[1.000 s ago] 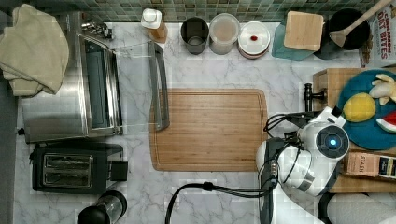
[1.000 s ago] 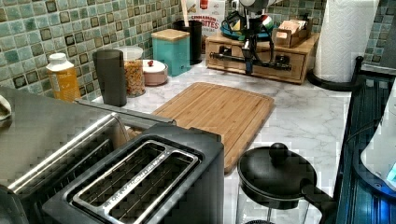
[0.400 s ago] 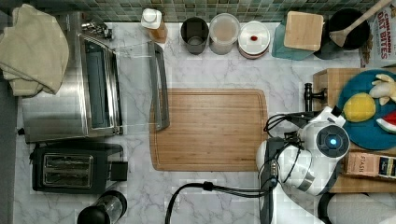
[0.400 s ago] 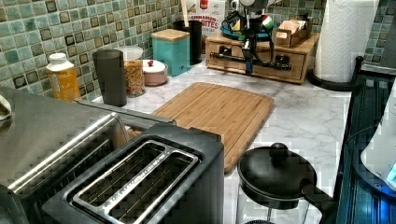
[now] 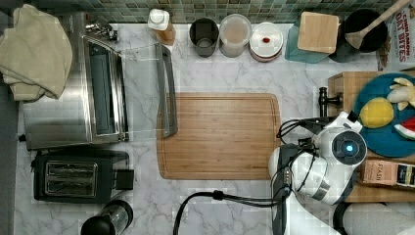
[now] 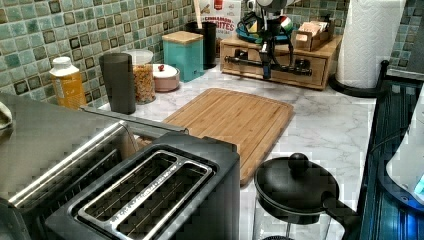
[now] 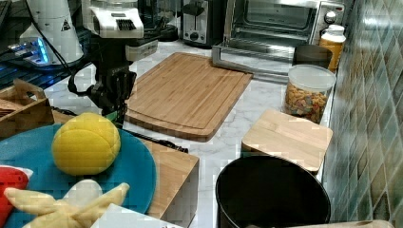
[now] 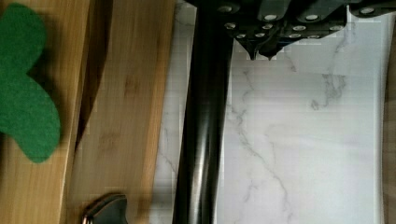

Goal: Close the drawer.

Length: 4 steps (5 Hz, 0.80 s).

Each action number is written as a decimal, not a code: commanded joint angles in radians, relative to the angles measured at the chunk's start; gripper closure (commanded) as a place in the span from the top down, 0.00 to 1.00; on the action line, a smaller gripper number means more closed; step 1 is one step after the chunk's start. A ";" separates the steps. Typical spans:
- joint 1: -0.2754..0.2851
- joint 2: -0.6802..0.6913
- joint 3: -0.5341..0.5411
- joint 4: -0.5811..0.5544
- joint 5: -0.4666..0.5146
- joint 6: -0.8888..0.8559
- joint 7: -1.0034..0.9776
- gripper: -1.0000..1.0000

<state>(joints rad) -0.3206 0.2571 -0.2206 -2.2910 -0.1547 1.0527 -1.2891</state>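
The gripper's (image 8: 261,53) fingertips are pressed together, holding nothing, just beside the black bar handle (image 8: 205,121) of the drawer (image 6: 272,67), on the marble counter's (image 8: 303,140) side of it. In the left view the drawer sits at the far end of the counter, in a wooden box under a blue plate (image 7: 138,166) with a yellow ball (image 7: 85,142). The cutting board (image 5: 220,134) lies to the top view's left of the arm (image 5: 325,166), apart from the drawer.
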 commanded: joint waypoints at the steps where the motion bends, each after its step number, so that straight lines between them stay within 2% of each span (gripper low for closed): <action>1: -0.111 -0.013 -0.096 0.175 -0.004 0.032 -0.082 0.00; 4: -0.102 -0.012 -0.105 0.175 0.000 0.032 -0.085 0.00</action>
<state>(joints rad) -0.3135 0.2595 -0.2251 -2.2871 -0.1530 1.0498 -1.2891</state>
